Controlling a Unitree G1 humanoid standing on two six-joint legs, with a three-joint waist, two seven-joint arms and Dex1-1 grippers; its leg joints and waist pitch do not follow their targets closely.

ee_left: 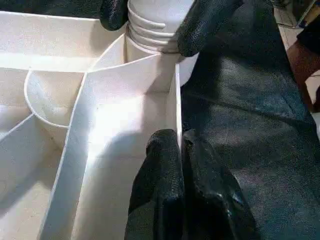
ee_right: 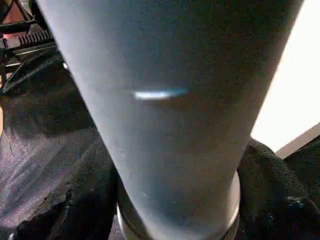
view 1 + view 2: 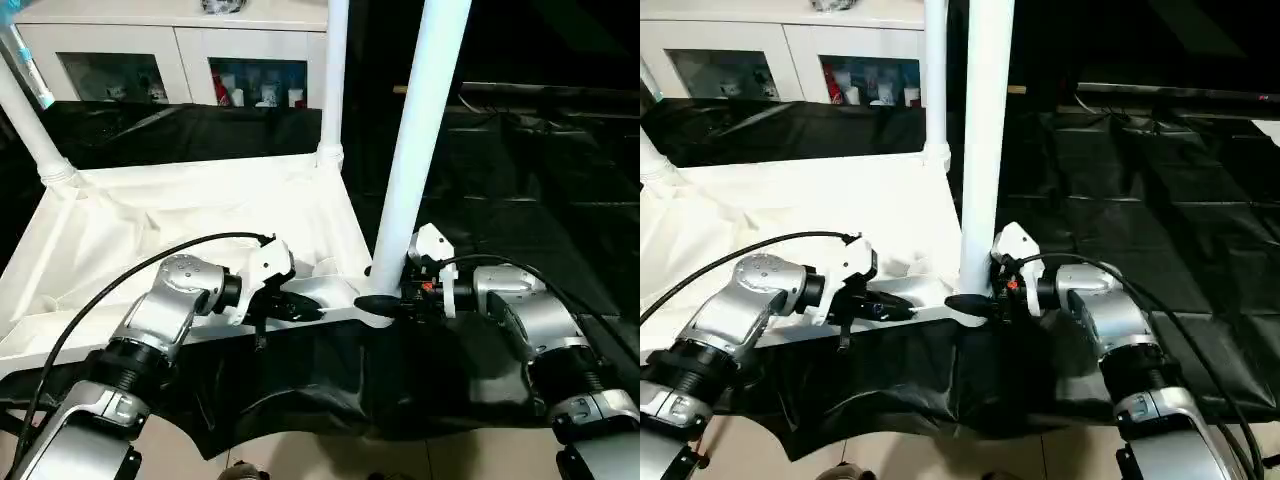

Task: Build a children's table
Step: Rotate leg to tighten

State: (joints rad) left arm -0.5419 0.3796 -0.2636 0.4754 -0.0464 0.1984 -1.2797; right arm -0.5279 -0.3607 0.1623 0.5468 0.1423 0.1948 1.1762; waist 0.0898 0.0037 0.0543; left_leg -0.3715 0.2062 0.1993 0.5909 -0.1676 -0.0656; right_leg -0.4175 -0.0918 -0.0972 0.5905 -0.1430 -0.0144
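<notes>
Overhead room light is washing the white tabletop (image 3: 200,215) bright in the head views, while the black sheet (image 3: 1140,190) around it is soaking up light and showing only faint sheen on its wrinkles. The near leg (image 2: 170,115) is sitting very close to the right wrist camera, shaded grey and soft, carrying one small streak of glare. In the left wrist view the ribs are glowing, and the left claw (image 1: 181,165) is casting a shadow.

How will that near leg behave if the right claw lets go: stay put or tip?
Probably stays: the near leg stands upright with its base seated in the corner socket of the tabletop. It looks stiff and light, a hollow plastic tube. Its smooth round surface may slip in the right claw. If not fully seated, a tall leg could lean.
</notes>
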